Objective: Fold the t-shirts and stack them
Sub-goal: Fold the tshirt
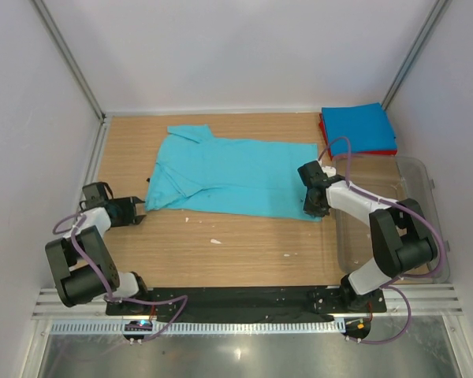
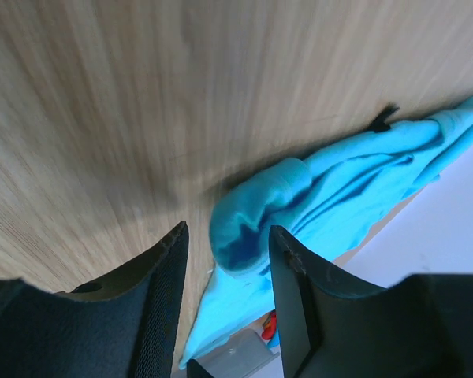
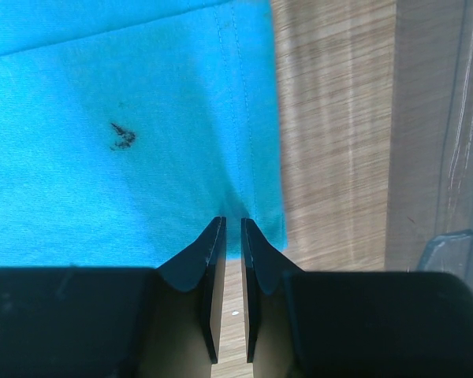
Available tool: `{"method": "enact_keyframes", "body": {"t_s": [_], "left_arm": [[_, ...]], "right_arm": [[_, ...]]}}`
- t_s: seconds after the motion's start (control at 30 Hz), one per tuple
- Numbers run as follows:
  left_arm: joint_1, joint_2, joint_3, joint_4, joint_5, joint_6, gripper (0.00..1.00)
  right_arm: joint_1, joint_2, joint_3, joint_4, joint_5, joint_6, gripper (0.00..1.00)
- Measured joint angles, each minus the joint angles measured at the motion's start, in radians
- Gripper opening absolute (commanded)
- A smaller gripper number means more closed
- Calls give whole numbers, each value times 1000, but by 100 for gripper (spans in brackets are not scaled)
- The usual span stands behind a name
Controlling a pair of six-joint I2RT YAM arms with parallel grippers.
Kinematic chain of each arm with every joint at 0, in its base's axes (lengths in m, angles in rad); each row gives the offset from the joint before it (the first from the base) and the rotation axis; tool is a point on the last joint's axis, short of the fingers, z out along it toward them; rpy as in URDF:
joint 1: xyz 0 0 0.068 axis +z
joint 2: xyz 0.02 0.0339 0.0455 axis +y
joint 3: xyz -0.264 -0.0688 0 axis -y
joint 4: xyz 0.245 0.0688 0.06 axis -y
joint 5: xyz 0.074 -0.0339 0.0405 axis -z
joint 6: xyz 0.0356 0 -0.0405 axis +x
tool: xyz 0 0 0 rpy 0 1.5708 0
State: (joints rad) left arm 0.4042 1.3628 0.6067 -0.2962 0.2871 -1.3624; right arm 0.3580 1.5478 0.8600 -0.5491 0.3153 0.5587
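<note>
The turquoise t-shirt [image 1: 236, 177] lies spread flat on the wooden table, collar to the far left. My left gripper [image 1: 139, 211] is open at the shirt's near-left sleeve; in the left wrist view the bunched sleeve end [image 2: 252, 228] sits just ahead of the open left gripper [image 2: 225, 232]. My right gripper [image 1: 315, 209] is at the shirt's near-right corner, jaws nearly together at the hem [image 3: 256, 189] but not yet closed on it, as the right wrist view of the gripper [image 3: 232, 222] shows. The blue folded t-shirt [image 1: 356, 126] lies on the red folded t-shirt [image 1: 370, 151] at the far right.
A clear plastic tub [image 1: 426, 228] stands at the right edge, close beside my right arm; its wall shows in the right wrist view [image 3: 457, 157]. Small white specks [image 1: 215, 241] lie on the wood in front of the shirt. White walls close in three sides.
</note>
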Motion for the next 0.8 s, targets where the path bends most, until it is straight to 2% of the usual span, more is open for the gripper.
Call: {"method": "enact_keyframes", "body": {"t_s": [0.33, 0.57, 0.67, 0.8], "left_arm": [[0, 67, -45, 107, 10, -52, 40], [0, 100, -46, 150, 5, -61, 10], [-1, 103, -24, 128, -17, -19, 3], [-1, 106, 63, 61, -59, 67, 1]], "right_arm": [[0, 0, 0, 3, 0, 0, 19], [0, 0, 0, 3, 2, 0, 19], [0, 0, 0, -3, 13, -1, 19], [0, 3, 0, -10, 27, -4, 19]]}}
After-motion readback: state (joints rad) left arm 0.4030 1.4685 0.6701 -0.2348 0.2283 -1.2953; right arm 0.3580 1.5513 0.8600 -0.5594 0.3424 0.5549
